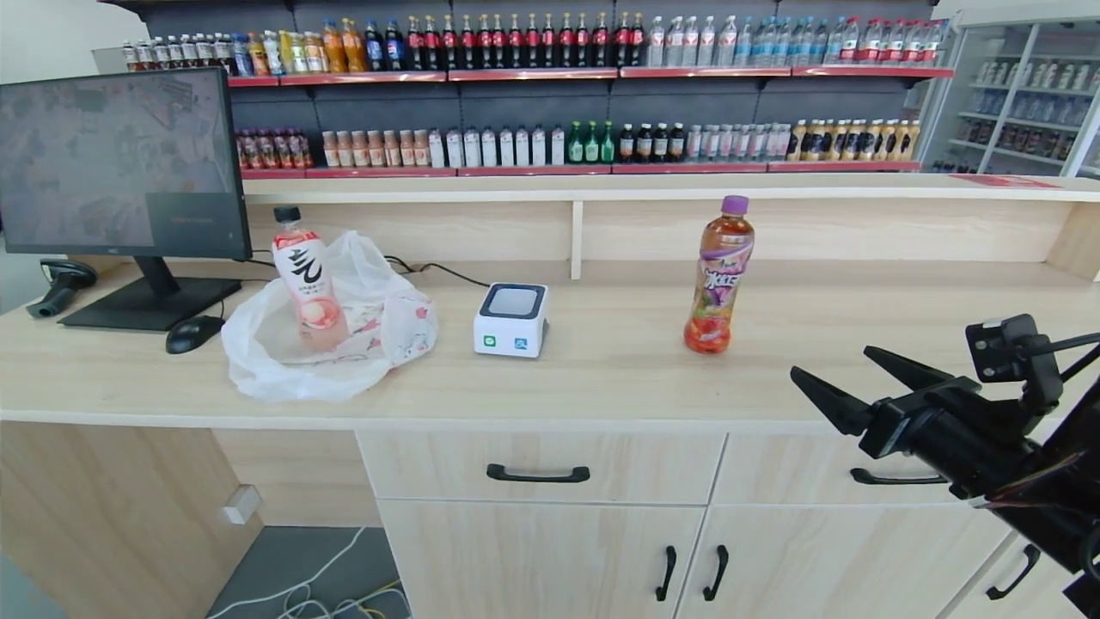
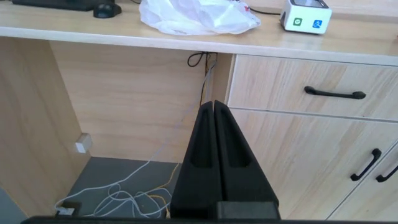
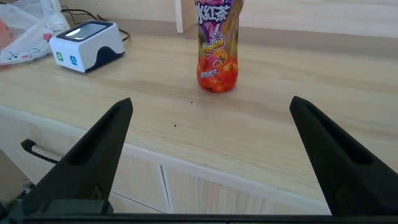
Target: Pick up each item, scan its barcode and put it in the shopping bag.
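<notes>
Standing upright on the pale wooden counter (image 1: 601, 378): tall orange plastic tea bottle with purple cap (image 1: 720, 275), at 10 o'clock of the right gripper (image 1: 831, 361), whose fingers are spread and empty. Left gripper (image 2: 213, 106) pressed together in front of the counter edge. Risk: an off-centre approach would likely tip the slender bottle.

Tabletop (image 1: 601, 378): light wood grain, long, with a raised ledge along the back.
Far left: black handheld scanner (image 1: 60, 284), near the monitor's stand.
Left: black monitor (image 1: 120, 163) on a flat stand; black mouse (image 1: 193, 334) just in front of the stand.
Left of centre: white shopping bag (image 1: 378, 335), crumpled open, with a pink bottle (image 1: 308, 279) upright inside.
Centre: white barcode scanner box (image 1: 511, 320), just beside the bag, window facing up.
Right of centre: orange bottle (image 1: 719, 275) with purple cap, upright, well apart from the box.
Rear: black cable (image 1: 430, 266) behind the bag.
</notes>
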{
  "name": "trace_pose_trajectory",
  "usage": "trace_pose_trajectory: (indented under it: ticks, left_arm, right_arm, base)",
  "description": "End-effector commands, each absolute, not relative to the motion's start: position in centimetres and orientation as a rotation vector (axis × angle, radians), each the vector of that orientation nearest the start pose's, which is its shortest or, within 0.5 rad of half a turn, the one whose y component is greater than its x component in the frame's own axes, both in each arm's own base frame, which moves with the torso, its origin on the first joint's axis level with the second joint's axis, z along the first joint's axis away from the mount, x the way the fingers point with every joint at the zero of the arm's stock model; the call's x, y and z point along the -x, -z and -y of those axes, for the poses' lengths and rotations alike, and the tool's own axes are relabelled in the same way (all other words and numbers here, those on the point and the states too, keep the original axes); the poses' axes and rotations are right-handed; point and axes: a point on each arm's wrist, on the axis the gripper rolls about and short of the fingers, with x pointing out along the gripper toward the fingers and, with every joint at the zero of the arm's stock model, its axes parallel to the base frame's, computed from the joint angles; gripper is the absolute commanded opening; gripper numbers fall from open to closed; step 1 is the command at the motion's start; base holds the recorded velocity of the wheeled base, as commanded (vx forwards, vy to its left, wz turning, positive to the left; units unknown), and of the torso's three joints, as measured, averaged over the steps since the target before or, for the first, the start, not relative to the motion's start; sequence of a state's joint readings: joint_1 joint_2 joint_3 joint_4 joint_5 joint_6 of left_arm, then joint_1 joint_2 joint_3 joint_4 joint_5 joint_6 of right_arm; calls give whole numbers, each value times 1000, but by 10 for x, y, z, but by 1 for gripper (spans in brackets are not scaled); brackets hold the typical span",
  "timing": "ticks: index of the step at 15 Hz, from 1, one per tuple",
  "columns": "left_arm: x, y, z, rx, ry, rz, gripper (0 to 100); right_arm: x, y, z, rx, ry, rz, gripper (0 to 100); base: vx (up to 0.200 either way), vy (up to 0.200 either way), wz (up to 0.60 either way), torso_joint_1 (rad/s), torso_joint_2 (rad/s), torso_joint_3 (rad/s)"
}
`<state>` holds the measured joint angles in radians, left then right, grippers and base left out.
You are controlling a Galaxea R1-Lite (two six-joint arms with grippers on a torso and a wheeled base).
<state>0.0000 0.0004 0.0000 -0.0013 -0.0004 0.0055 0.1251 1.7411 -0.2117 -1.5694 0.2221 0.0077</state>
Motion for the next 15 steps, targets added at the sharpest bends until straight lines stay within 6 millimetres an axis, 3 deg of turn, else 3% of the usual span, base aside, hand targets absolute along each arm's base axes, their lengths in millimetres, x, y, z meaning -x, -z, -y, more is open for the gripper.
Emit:
trace_pose_trajectory:
  ticks: [1,5,11,15]
  left_arm:
    - [23,-76,0,-6,2,2,0]
    - [23,-76,0,-3,0,2,0]
    - [23,-75,0,-3,0,0,0]
    - [23,-76,0,-3,0,2,0]
  right_arm:
    - [-233,-127,-35,-6,-351,34,100]
    - [-231,-126,-35,-5,-353,27,100]
    - [-232,-125,-41,-5,-376,25,100]
    - [-234,-125,-42,-2,-379,26,100]
  base:
    - [0,0,0,0,0,0]
    - [0,0,0,0,0,0]
    - [200,0,0,-6,1,2]
    - [0,0,0,0,0,0]
